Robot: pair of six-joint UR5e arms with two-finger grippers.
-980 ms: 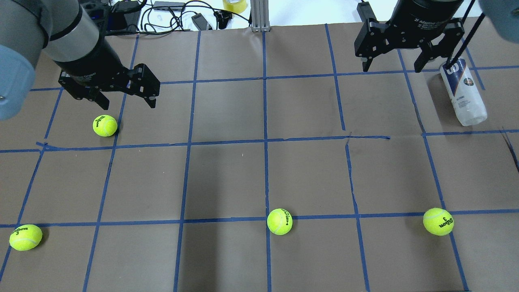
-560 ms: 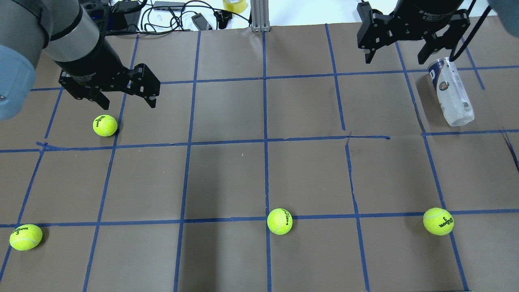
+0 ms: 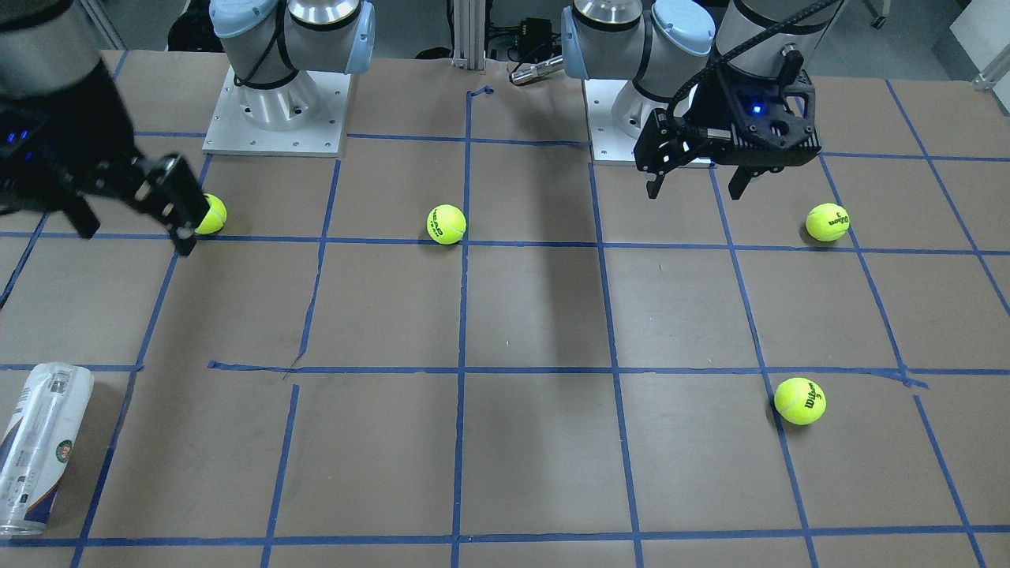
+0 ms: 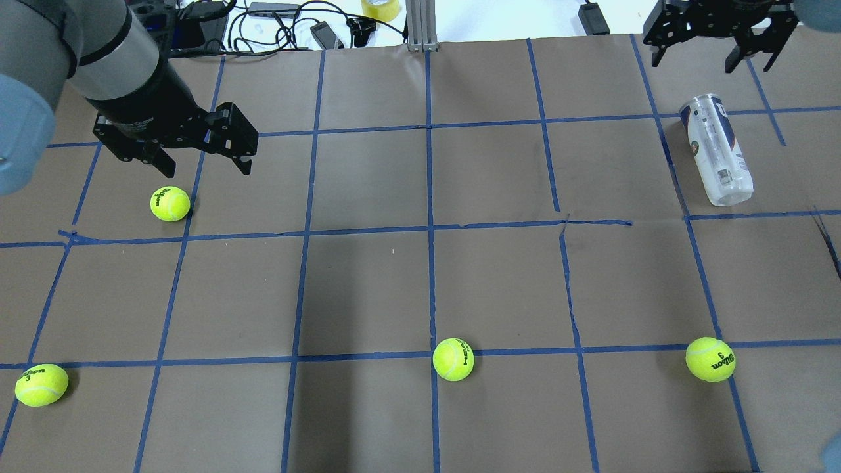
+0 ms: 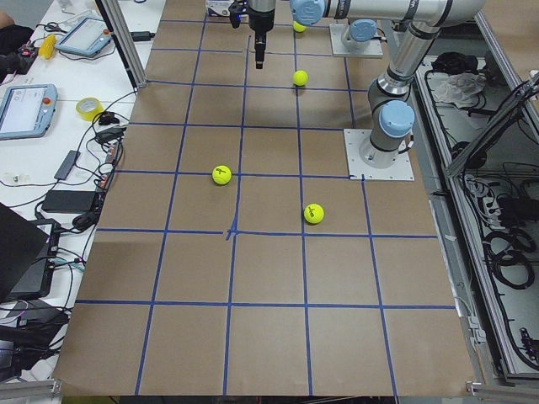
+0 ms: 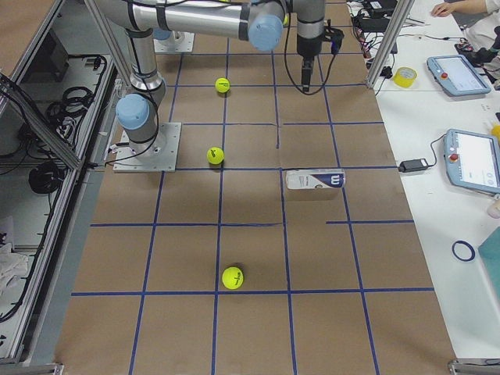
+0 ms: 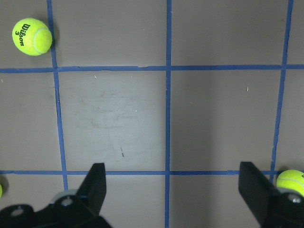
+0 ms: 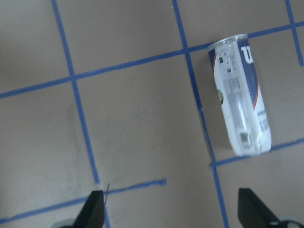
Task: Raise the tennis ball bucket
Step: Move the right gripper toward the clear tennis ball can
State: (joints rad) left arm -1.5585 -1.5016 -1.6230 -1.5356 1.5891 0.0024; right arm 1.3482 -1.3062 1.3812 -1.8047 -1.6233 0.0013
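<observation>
The tennis ball bucket (image 4: 716, 150) is a clear can with a white and navy label. It lies on its side on the brown paper at the far right, and also shows in the front view (image 3: 35, 450) and the right side view (image 6: 315, 180). My right gripper (image 4: 693, 64) is open and empty, raised above the table beyond the can's top end and apart from it. In the right wrist view the can (image 8: 240, 114) lies up and to the right of the open gripper (image 8: 173, 213). My left gripper (image 4: 207, 171) is open and empty, hovering above bare table on the near side of a tennis ball (image 4: 170, 203).
Three more tennis balls lie near the front: at the left (image 4: 41, 384), in the middle (image 4: 453, 359) and at the right (image 4: 710, 359). Cables, a tape roll (image 4: 380, 8) and an aluminium post (image 4: 418, 26) stand along the far table edge.
The right gripper has moved to the right and towards the far edge. The can has rolled a little to the left and turned. The left arm has not moved.
</observation>
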